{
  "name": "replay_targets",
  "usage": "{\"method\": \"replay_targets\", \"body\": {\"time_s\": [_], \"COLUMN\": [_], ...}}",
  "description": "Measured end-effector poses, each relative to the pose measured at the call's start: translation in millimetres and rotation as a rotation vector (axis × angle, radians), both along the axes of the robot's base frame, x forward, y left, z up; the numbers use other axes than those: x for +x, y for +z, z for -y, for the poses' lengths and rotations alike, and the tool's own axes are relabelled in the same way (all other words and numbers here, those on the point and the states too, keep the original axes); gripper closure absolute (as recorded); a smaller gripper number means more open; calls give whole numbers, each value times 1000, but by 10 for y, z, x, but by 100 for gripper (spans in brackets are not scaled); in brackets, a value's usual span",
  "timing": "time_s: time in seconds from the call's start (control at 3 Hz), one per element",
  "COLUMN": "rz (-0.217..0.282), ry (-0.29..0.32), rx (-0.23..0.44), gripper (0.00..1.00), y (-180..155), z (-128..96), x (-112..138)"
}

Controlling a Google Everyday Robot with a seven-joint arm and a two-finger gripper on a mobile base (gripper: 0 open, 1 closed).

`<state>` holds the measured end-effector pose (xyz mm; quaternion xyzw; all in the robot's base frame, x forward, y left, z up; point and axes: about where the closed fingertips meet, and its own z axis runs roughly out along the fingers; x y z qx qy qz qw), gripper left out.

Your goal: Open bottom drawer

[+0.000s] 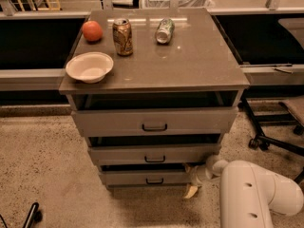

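The bottom drawer [142, 177] is the lowest and narrowest of three grey-brown fronts, with a small dark bar handle [154, 180] at its centre. It stands slightly out, with a dark gap above it. My gripper [190, 178] is at the drawer's right end, near the floor, well to the right of the handle. It is open: one finger [188, 166] shows at the drawer's top corner and a yellowish finger [191, 191] shows below it. My white arm [251, 194] fills the lower right.
On the cabinet top [199, 61] sit an orange [92, 31], an upright can [123, 37], a can on its side [165, 30] and a white bowl [89, 66]. An office chair base [273, 139] stands to the right. The middle drawer [154, 154] and top drawer [154, 121] also stand out.
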<state>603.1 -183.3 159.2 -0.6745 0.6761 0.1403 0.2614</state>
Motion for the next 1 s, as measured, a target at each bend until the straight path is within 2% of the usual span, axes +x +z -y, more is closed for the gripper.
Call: {"method": "replay_targets", "body": {"time_s": [0.33,0.67,1.0], "rz": [30,35,60], "ry": [10,43,92], "rx": [-40,-73,-142], "gripper": [26,50,71], "y": [80,139,251], "z": [60,9,-1], "x": [37,-158,-178]}}
